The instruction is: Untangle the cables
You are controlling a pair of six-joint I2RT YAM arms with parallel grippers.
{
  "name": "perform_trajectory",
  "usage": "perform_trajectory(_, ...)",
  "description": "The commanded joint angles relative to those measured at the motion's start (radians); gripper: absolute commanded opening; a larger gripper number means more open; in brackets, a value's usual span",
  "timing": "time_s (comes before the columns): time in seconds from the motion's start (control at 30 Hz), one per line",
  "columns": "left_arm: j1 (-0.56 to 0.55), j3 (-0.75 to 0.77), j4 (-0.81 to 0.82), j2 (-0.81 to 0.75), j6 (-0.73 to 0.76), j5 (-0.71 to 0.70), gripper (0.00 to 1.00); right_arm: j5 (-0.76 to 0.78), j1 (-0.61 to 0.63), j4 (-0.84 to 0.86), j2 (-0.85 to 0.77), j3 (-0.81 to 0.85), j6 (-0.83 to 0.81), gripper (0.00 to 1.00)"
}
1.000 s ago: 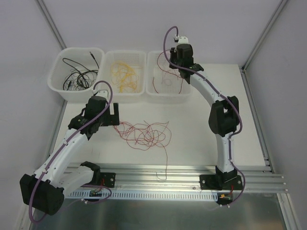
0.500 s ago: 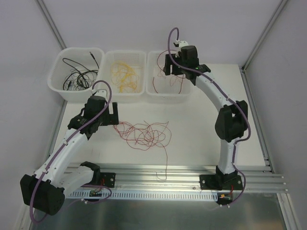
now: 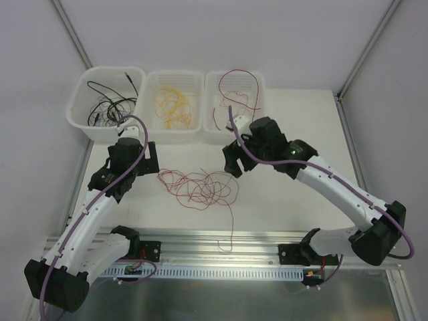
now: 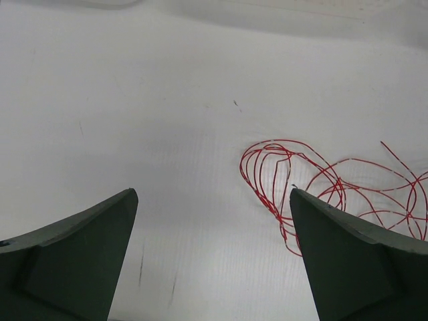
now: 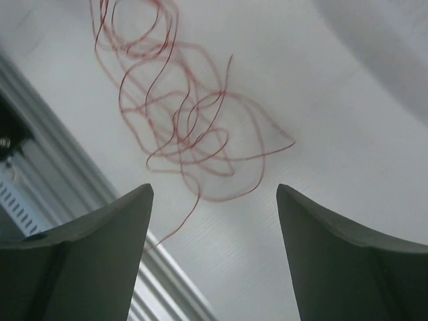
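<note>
Judging by the three bins at the far edge, you are well into the sorting. Black cables (image 3: 110, 107) lie in the left bin (image 3: 72, 114), yellow cables (image 3: 172, 103) in the middle bin (image 3: 152, 100), and some red cables (image 3: 237, 100) in the right bin (image 3: 214, 138), with one loop arching above its rim. What is left is the red tangle (image 3: 200, 187) on the worktop (image 3: 314, 114) between the arms, a loose knot of curly loops with one strand trailing toward the rail (image 3: 227, 244) at the near edge. No black or yellow wire shows in it, so the remaining work looks like separating red strands and carrying them to the right bin. Your left end effector (image 4: 212, 194) hangs open and empty just left of the tangle, whose nearest loops show in its wrist view. Your right end effector (image 5: 214, 190) is also open, holding nothing, poised above the tangle's far right side.
</note>
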Motion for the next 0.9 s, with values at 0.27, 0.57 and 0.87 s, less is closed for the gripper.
perform_trajectory(0.27,0.012,-0.024,0.042,-0.034,-0.001,-0.113,0.99,0.055,0.456,-0.025,-0.128,-0.392,0.150,0.75)
perform_trajectory(0.57,0.012,-0.033,0.045,-0.030,-0.004,-0.116,0.99,0.085,0.702,0.046,0.100,-0.389,0.201,0.70)
perform_trajectory(0.87,0.012,-0.036,0.047,-0.030,0.000,-0.127,0.99,0.074,0.742,-0.003,0.282,-0.283,0.133,0.48)
